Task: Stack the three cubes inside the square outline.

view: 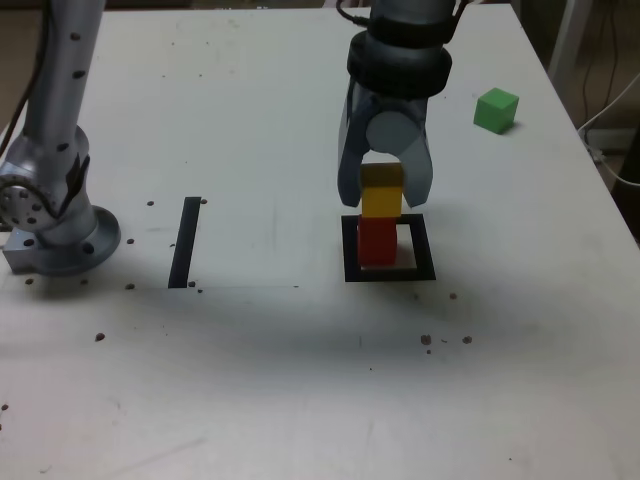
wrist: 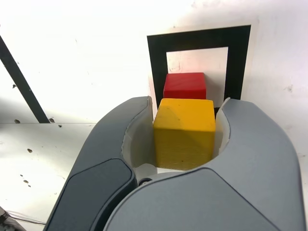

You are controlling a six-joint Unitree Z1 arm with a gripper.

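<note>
- White worktop (view: 250, 120) — scuffed, dotted with dark specks, a black strip (view: 185, 242) at the exterior view's left.
- Jaws clenched on the yellow cube (wrist: 184, 132), above the red cube (wrist: 185, 85) inside the square outline (wrist: 238, 62).
- Green cube (view: 496, 109) lies well apart.

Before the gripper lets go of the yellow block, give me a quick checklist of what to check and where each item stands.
1. Red block sits inside the square outline: ok, though toward the exterior view's left side of it.
2. Yellow block is over the red block: ok in the exterior view.
3. Yellow block rests fully on the red one with no gap: cannot tell.
4. Edges of the two blocks line up: cannot tell; in the wrist view the yellow block hides most of the red one.
5. Gripper has the yellow block between its fingers: ok.
6. Green block is clear of the stack and free to pick up next: ok.
</note>
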